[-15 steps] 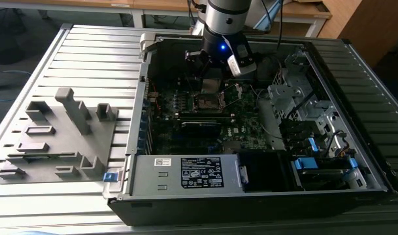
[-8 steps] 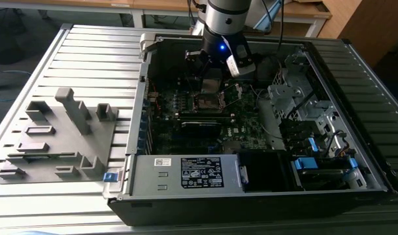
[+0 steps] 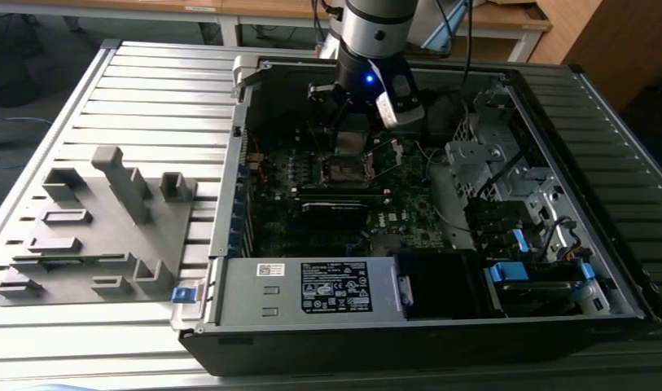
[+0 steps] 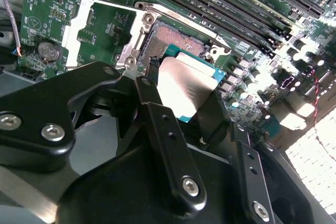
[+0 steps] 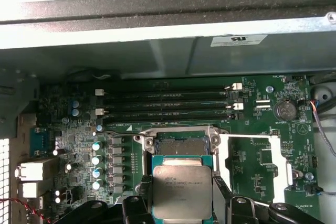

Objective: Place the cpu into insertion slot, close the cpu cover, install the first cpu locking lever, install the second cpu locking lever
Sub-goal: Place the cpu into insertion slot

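Note:
My gripper [image 3: 352, 129] reaches down into the open computer case and is shut on the cpu [image 5: 182, 191], a flat square chip with a dull silver top. One finger [image 5: 143, 200] presses on each of two opposite edges. In the second wrist view the cpu [image 4: 186, 85] hangs tilted just above the insertion slot [image 4: 168, 45], apart from it. The insertion slot [image 5: 181, 142] is a dark square socket with a metal rim on the green motherboard. The cpu cover [image 5: 278, 162], a thin silver frame, lies swung open flat beside the socket. In the exterior view the slot [image 3: 347, 169] sits right below the gripper.
Long black memory slots [image 5: 168, 103] run close beside the socket, and the case wall [image 5: 157, 56] rises behind them. A power supply [image 3: 309, 285] and drive bays [image 3: 505, 163] crowd the case. A grey parts fixture [image 3: 92, 236] stands on the ribbed table at the exterior view's left.

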Controlling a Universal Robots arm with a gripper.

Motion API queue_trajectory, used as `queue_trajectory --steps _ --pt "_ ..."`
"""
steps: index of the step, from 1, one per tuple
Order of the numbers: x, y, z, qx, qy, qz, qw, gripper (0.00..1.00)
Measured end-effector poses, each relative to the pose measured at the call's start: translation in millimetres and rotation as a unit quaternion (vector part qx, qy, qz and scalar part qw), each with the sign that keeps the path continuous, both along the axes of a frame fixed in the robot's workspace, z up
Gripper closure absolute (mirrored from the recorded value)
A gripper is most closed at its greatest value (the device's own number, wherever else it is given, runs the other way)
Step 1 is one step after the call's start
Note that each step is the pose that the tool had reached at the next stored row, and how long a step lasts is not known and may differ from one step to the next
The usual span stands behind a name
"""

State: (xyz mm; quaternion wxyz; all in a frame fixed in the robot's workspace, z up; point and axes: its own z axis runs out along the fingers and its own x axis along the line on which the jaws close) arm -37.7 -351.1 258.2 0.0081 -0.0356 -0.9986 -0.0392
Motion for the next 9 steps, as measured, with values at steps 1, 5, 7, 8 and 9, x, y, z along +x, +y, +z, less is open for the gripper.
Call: queue_trajectory --steps 1,5,7,8,9 --pt "0.0 0.0 0.0 0.0000 0.0000 -0.003 0.99999 0.46" --pt "0.0 0.0 0.0 0.0000 0.0000 -0.004 0.99999 0.46" --pt "0.0 0.0 0.0 0.0000 0.0000 -0.005 0.99999 0.46" --pt "0.0 0.0 0.0 0.0000 0.0000 -0.006 0.99998 0.46" --pt "0.0 0.0 0.0 0.0000 0.0000 -0.008 0.99997 0.46"
